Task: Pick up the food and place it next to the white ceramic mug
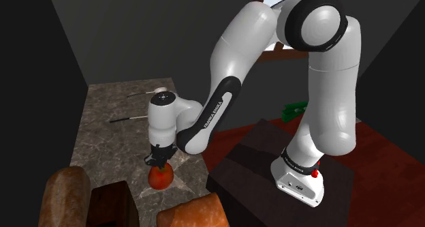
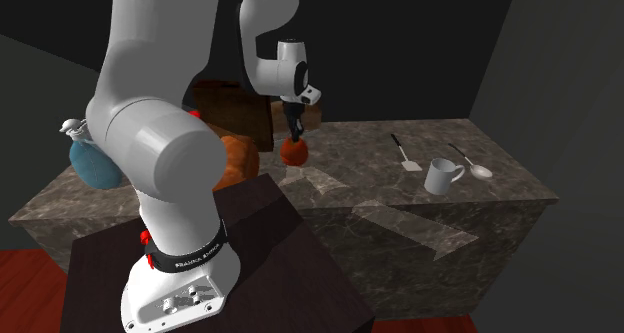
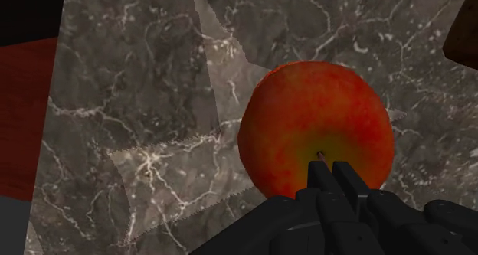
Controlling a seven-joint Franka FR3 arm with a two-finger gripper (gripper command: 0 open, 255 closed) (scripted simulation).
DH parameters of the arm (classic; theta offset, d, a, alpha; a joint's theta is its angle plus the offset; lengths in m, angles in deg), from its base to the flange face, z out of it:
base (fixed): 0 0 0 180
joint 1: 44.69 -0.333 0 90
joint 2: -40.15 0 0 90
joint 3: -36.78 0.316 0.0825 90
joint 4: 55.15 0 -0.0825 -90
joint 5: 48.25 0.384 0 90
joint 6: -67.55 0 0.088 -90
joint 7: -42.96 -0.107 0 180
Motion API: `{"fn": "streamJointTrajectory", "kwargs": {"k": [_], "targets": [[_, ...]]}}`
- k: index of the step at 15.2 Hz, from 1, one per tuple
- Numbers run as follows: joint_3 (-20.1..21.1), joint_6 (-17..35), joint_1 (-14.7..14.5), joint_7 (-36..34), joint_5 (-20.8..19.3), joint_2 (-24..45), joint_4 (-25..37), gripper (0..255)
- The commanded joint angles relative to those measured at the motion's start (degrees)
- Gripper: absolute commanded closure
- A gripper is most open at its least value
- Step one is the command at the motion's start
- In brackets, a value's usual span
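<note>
A red apple (image 1: 161, 177) with a yellow-green patch at its stem sits on the grey marble counter (image 1: 109, 140) near the counter's front edge. My black gripper (image 1: 161, 161) points straight down on top of the apple (image 2: 294, 151). In the wrist view the fingers (image 3: 331, 178) meet with no gap, their tips against the apple (image 3: 306, 116) beside its stem, not around its body. The white mug (image 2: 440, 175) stands far along the counter toward the second exterior view's right, handle to the right.
A spatula (image 2: 403, 153) and a spoon (image 2: 470, 161) lie by the mug. Brown bread loaves (image 1: 68, 195) (image 1: 194, 212) and a dark wooden box (image 1: 112, 202) sit close to the apple. A blue vessel (image 2: 90, 161) stands at the counter's end. My dark stand (image 1: 272, 171) adjoins the counter.
</note>
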Motion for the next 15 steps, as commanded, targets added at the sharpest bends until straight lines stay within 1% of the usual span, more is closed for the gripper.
{"fn": "streamJointTrajectory", "kwargs": {"k": [1, 8, 15], "targets": [[1.10, -1.49, 0.85, 0.83, 1.14, -1.56, -0.08, 255], [4.15, -5.80, 3.18, 3.52, 5.01, -6.66, -0.65, 255], [6.47, -10.41, 4.90, 6.28, 9.08, -11.57, -0.54, 255]]}}
